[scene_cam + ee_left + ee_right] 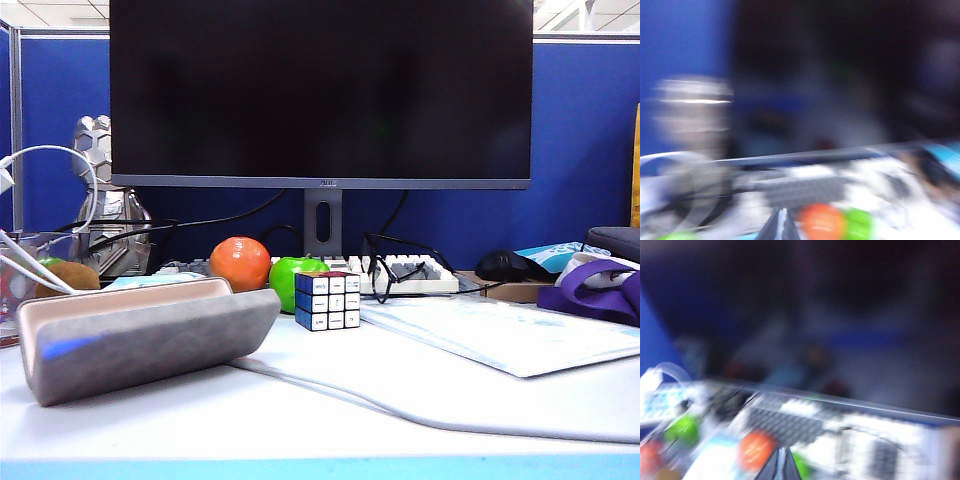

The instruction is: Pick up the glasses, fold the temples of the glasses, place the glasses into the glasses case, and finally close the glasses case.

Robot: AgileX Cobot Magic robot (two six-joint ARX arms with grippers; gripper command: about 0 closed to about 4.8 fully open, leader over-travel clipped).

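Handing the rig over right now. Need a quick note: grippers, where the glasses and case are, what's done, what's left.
Left gripper: fingertips together, looks shut, nothing held; its wrist view is motion-blurred.
Right gripper: shut, empty; its view is blurred too.
Neither arm shows in the exterior view.
Glasses: unfolded, by the keyboard behind the Rubik's cube, temples open.
Case: front left of the table, lid open.
Done: nothing on the glasses yet.
Left: pick up the glasses, fold the temples, put them in the case, close it.
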